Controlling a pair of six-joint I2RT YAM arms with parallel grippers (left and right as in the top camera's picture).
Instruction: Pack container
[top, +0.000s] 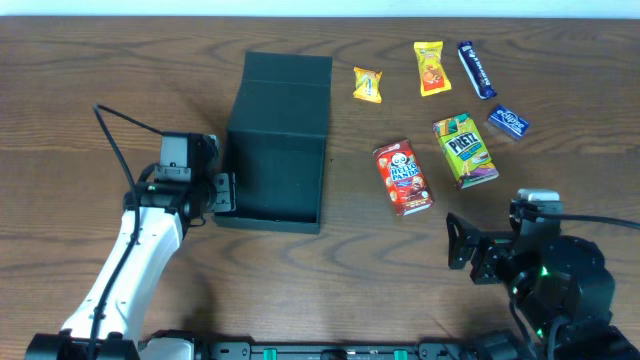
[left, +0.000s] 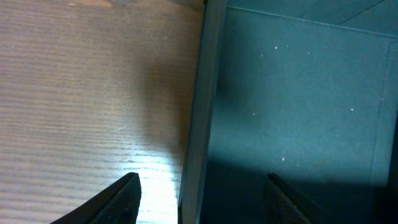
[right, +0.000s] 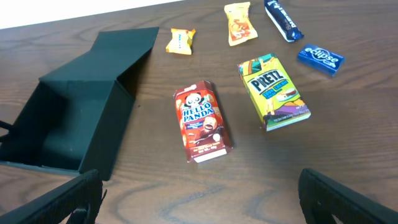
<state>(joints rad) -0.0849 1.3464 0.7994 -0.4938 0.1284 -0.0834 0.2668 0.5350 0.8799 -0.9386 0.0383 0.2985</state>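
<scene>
The container is a matte black square box, open, with its flap lid lying back toward the far side. It looks empty inside. My left gripper is open and straddles the box's left wall. In the left wrist view one finger of the left gripper is over the table and the other is inside the box. My right gripper is open and empty, near the front right. In the right wrist view the right gripper hovers over bare wood, with the box to its left.
Right of the box lie a red Hello Panda box, a green Pretz box, a small yellow candy, an orange-yellow packet, a dark blue bar and a blue Eclipse pack.
</scene>
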